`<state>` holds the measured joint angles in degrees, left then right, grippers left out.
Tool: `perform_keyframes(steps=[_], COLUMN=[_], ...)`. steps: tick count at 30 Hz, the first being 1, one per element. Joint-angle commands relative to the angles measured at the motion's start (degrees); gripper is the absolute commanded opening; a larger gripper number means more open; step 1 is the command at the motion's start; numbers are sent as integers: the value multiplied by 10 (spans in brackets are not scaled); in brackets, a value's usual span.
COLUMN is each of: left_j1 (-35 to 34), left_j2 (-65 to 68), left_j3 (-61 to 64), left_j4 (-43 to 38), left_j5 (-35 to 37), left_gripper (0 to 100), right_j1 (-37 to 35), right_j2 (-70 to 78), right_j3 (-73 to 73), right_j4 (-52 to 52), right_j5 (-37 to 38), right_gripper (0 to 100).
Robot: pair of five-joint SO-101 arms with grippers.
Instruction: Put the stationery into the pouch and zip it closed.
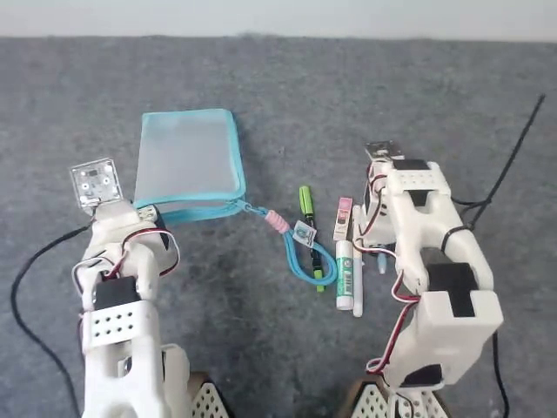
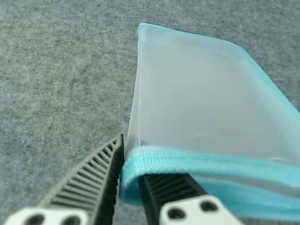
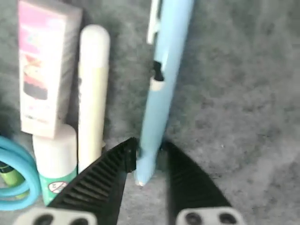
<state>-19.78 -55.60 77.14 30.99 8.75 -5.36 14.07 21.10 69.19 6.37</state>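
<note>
The translucent pouch (image 1: 187, 165) with teal trim is partly lifted at the front left. My left gripper (image 2: 129, 152) is shut on the pouch's (image 2: 201, 98) teal zipper edge at its near corner (image 1: 155, 214). The zipper's pink tab and teal cord loop (image 1: 300, 248) trail towards the stationery. A green highlighter (image 1: 306, 205), a pink eraser (image 1: 343, 218), a glue stick (image 1: 345, 274) and a white pen (image 1: 357, 283) lie side by side in the middle. My right gripper (image 3: 150, 152) is shut on the tip end of a light blue pen (image 3: 164, 65), which lies on the carpet beside the white pen (image 3: 93, 89).
Grey carpet (image 1: 287, 96) covers the whole table surface. Black cables run at the far right (image 1: 509, 170) and far left (image 1: 30, 270). The right arm's body (image 1: 431, 252) covers most of the light blue pen from above.
</note>
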Motion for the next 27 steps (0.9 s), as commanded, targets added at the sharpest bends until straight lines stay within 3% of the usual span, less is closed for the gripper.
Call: perform_keyframes(steps=[1, 6, 12, 19, 22, 27], left_j1=[23, 83, 154, 169, 176, 181], left_j2=[-1, -3, 1, 1, 1, 1], left_j3=[-41, -23, -12, 9, 10, 11], left_j4=[3, 3, -7, -55, -56, -56], left_j5=[9, 8, 10, 12, 12, 12], left_gripper=[12, 12, 12, 12, 12, 12], right_j1=[-6, 11, 48, 32, -11, -150], right_j2=[-32, -75, -225, -426, -505, -572], right_j3=[0, -1, 0, -1, -1, 4], right_j4=[-2, 34, 109, 218, 255, 328], right_j5=[-2, 39, 88, 135, 164, 230], right_gripper=[9, 7, 6, 6, 6, 6])
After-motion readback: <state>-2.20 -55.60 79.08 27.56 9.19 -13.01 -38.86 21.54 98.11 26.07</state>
